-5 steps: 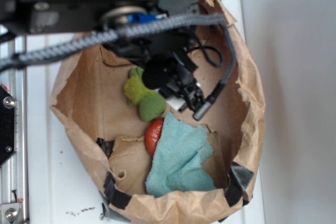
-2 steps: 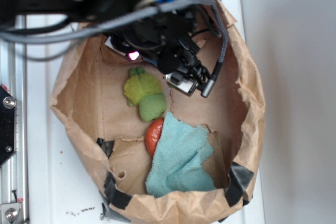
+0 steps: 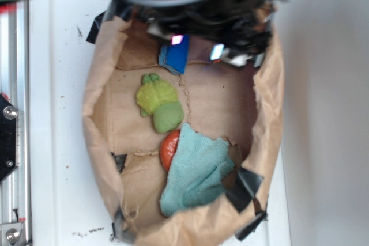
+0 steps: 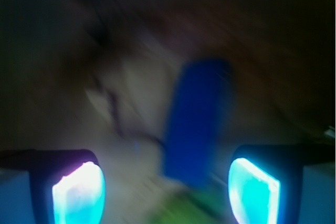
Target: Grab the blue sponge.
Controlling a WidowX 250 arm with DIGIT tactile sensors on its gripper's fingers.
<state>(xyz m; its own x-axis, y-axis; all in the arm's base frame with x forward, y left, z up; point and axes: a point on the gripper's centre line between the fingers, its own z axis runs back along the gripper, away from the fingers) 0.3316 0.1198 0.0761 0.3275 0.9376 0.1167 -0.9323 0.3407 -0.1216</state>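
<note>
While the arm blurs across the top of the exterior view, I can make out the blue sponge lying on the floor of the brown paper bag, toward the bag's far end and just beyond the green plush. Nearer to me in the bag sit a red round object and a pale teal cloth, the cloth partly covering the red thing. The bag rests on a white table. From the wrist view, the gripper has its two glowing fingers spread wide, and the sponge shows as a tall blue shape ahead of them, between the two but closer to the right one; a smear of green sits at the bottom edge. Nothing is held. Both views are motion-blurred, so I cannot tell how high the gripper sits above the sponge. I judge this to be the approach step: lining up over the sponge. The next move, as I see it, calls for centring the sponge between the fingers, descending clear of the plush, then closing.
</note>
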